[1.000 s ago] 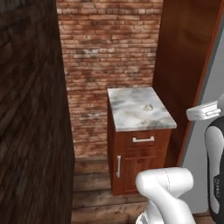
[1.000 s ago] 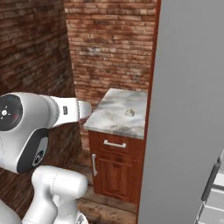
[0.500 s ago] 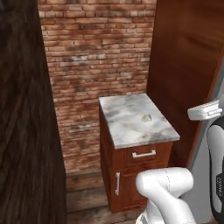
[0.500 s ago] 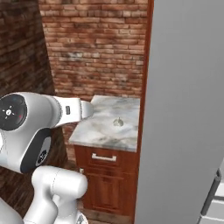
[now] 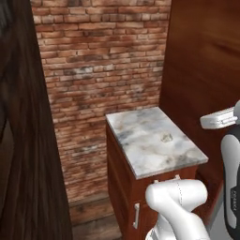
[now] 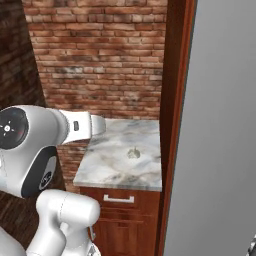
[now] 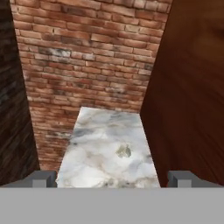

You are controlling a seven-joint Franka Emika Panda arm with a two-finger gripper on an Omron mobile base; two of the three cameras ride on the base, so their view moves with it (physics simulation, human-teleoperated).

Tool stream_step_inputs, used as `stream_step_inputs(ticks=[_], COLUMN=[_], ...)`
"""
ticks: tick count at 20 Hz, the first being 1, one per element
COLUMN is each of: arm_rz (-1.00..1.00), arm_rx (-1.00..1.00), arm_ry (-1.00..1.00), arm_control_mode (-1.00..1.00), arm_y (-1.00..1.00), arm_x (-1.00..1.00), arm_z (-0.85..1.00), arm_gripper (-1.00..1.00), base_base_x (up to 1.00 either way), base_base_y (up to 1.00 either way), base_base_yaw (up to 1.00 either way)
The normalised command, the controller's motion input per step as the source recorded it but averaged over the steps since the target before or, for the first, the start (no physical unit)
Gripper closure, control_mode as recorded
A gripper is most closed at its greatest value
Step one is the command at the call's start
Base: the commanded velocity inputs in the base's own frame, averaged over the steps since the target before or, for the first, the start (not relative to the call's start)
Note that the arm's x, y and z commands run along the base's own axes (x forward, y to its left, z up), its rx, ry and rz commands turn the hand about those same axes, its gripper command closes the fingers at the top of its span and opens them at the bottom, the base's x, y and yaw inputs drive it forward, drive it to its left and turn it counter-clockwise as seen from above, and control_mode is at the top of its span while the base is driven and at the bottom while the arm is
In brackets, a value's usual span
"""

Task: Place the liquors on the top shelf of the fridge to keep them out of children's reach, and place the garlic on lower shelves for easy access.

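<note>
- Garlic [image 5: 166, 138]: one small off-white lumpy bulb lying on the marble surface [image 5: 140, 154], right of centre and toward the wood panel side. Nothing touches it.
- Same bulb in the right base view [image 6: 133, 153] sits near the middle of the marble top [image 6: 110, 170], slightly toward the right edge. In the hand view [image 7: 124, 151] it lies right of centre on the slab [image 7: 96, 162].
- Surface caps a narrow red-brown wood cabinet [image 5: 123, 187] with a drawer front and a pale bar handle [image 6: 119, 199]; a vertical door handle [image 5: 136, 215] shows lower down.
- Brick wall [image 5: 98, 70] stands directly behind the cabinet. A tall reddish wood panel [image 5: 206, 70] flanks the cabinet on its right.
- Fridge [image 6: 220, 150]: its flat grey side stands just beyond the reddish panel in the right base view. Interior and shelves cannot be seen from here.
- End effector [image 7: 112, 179]: fingers [image 7: 43, 178] spread wide at the bottom of the hand view, one tip at each side, nothing between them. It looks down toward the surface from above and short of it, well apart from the garlic.
</note>
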Motion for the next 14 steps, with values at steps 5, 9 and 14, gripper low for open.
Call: stream_step_inputs(ticks=[5,9,14], arm_rz=[-0.04,-0.20,-0.25], arm_rx=[-0.01,-0.04,-0.02], arm_ry=[0.00,0.00,0.09], arm_control_mode=[-1.00,-1.00,-1.00], arm_y=[0.04,0.16,0.13], arm_x=[0.10,0.41,0.26], arm_z=[-0.04,-0.32,-0.36], arm_gripper=[-1.00,-1.00,-1.00], base_base_x=[0.44,0.00,0.00], base_base_y=[0.20,0.00,0.00], base_base_yaw=[-0.17,0.00,0.00])
